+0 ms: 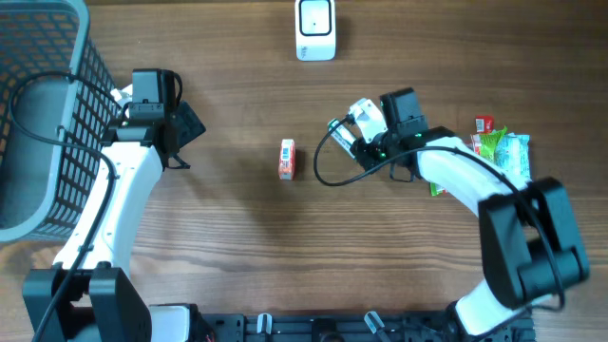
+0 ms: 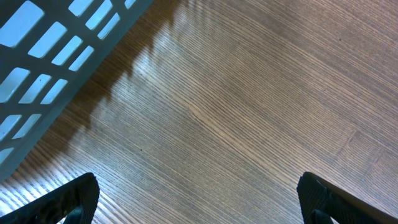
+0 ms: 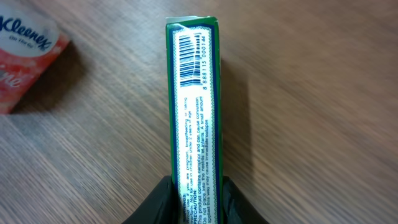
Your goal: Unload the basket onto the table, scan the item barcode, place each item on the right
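My right gripper (image 3: 196, 200) is shut on a narrow green box (image 3: 194, 106), one finger pressed on each side of it. The box's white side panel faces the right wrist camera, with its barcode (image 3: 194, 59) at the far end. From overhead, the right gripper (image 1: 344, 135) holds the box (image 1: 340, 131) right of the table's middle. A white scanner (image 1: 315, 28) stands at the far edge. My left gripper (image 1: 187, 133) is open over bare wood near the basket, and in the left wrist view the left gripper (image 2: 199, 202) has nothing between its fingers.
A grey mesh basket (image 1: 43, 114) fills the left side and shows again as the basket (image 2: 43, 56) in the left wrist view. A small orange Kleenex pack (image 1: 287, 159) lies mid-table, the same Kleenex pack (image 3: 28, 56) being just left of the box. Green and red packets (image 1: 499, 152) lie at the right.
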Robot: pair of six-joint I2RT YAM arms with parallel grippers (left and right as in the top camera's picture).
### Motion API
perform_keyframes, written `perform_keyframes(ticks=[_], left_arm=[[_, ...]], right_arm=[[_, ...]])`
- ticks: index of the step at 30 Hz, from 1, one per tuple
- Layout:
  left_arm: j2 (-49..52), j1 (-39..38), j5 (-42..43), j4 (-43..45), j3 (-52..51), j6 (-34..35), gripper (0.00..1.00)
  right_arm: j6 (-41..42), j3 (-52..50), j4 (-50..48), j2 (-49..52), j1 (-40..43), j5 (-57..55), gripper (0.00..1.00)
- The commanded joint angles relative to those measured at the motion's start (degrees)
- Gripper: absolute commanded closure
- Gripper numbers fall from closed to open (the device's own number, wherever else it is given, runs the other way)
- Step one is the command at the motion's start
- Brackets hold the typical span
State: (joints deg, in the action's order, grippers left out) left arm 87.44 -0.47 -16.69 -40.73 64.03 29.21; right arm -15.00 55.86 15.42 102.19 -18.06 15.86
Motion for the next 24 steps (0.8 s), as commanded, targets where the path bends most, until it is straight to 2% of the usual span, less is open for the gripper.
perform_keyframes(ticks=[1,5,13,24], left_arm=[[0.28,0.22,-0.74,0.15,0.04,-0.48,0.0],[0.28,0.22,-0.74,0.15,0.04,-0.48,0.0],[0.28,0.22,-0.74,0.15,0.04,-0.48,0.0],[0.28,0.22,-0.74,0.15,0.04,-0.48,0.0]], right_arm=[[0.17,1.14,2.01,-7.45,0.02,-8.2,0.76],[0.74,1.01,4.48,-7.89,0.0,-12.17,0.77],[7.78,-1.14,4.9,-7.8,-1.11,-29.79,0.78],[17.46,-1.14,5.03,-6.93,-11.28,-50.1,0.8]])
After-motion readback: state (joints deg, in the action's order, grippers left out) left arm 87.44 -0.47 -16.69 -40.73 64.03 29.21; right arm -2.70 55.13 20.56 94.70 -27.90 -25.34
